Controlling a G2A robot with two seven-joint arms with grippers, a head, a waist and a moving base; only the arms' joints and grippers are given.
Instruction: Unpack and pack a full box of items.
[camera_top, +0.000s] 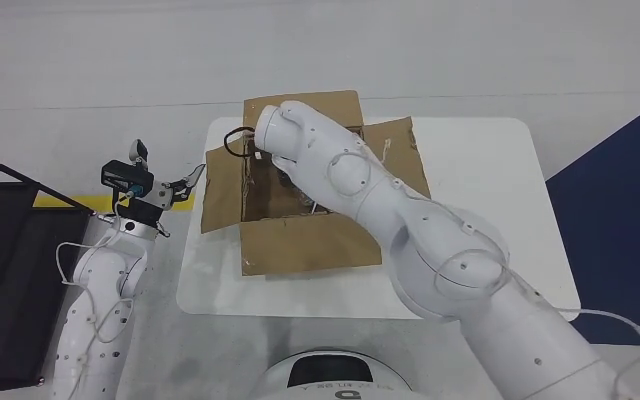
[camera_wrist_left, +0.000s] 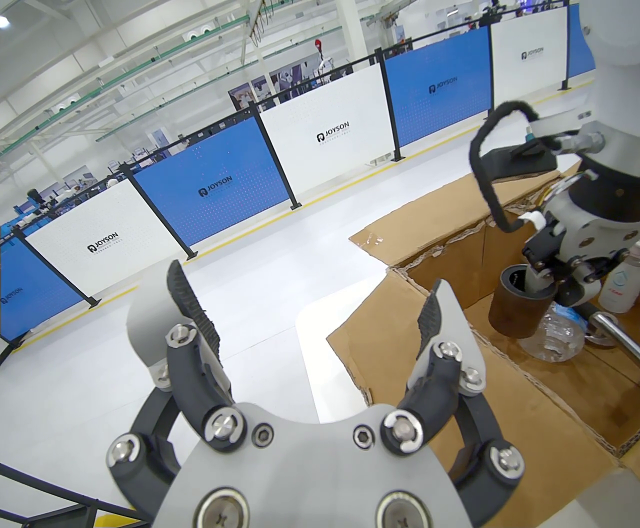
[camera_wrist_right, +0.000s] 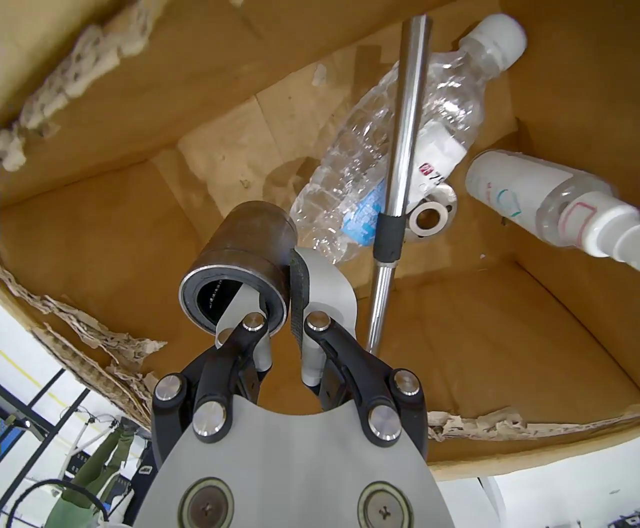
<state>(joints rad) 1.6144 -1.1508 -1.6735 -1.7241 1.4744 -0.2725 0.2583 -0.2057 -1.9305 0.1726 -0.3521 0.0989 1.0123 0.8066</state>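
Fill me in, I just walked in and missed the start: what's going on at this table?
The right gripper is down inside the open cardboard box, shut on the wall of a dark metal tube, with one finger inside it. A clear plastic bottle, a metal rod and a white spray bottle are in the box too. The left gripper is open and empty, off to the box's side.

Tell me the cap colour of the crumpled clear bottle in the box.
White cap on the clear bottle, clearest in the right wrist view.
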